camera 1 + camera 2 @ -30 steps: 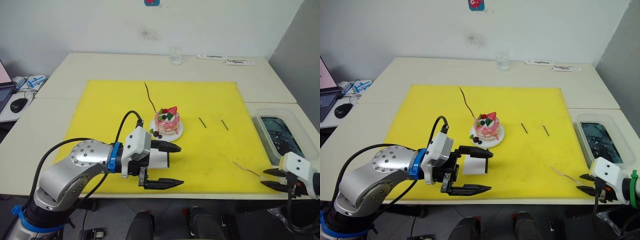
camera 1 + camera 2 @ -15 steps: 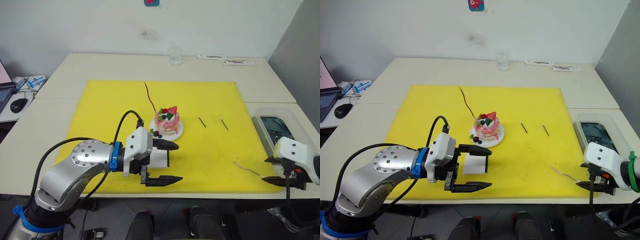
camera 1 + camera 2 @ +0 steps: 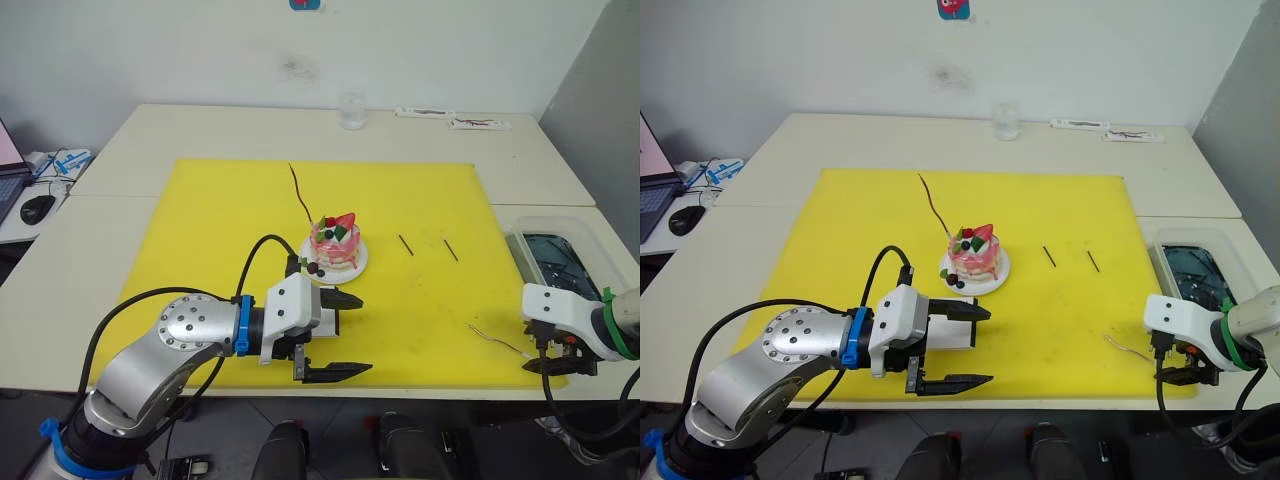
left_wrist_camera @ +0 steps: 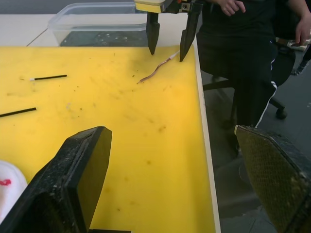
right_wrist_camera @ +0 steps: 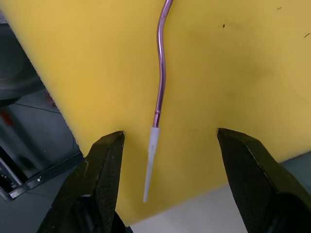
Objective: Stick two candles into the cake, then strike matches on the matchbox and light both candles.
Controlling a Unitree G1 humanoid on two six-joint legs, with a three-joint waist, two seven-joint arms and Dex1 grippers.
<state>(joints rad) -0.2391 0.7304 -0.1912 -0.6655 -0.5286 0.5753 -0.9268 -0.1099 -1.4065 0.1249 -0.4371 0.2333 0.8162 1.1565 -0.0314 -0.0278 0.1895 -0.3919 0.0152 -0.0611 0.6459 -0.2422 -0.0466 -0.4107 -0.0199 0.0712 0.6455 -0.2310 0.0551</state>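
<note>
Pale counters against a white wall

A cream counter (image 3: 120, 250) stands before a plain white wall (image 3: 180, 50) with a grey smudge, and a yellow mat (image 3: 220, 210) covers its middle. A glass (image 3: 351, 111) sits near the far edge, with two flat white packets (image 3: 450, 119) further along it. A clear tub (image 3: 555, 260) rests at the right end. At the far left lie a mouse (image 3: 38, 209) and a laptop corner (image 3: 8, 170). A grey panel (image 3: 600, 90) closes the right side. A person in dark clothes (image 4: 243, 43) sits beside the counter on a wheeled chair.
</note>
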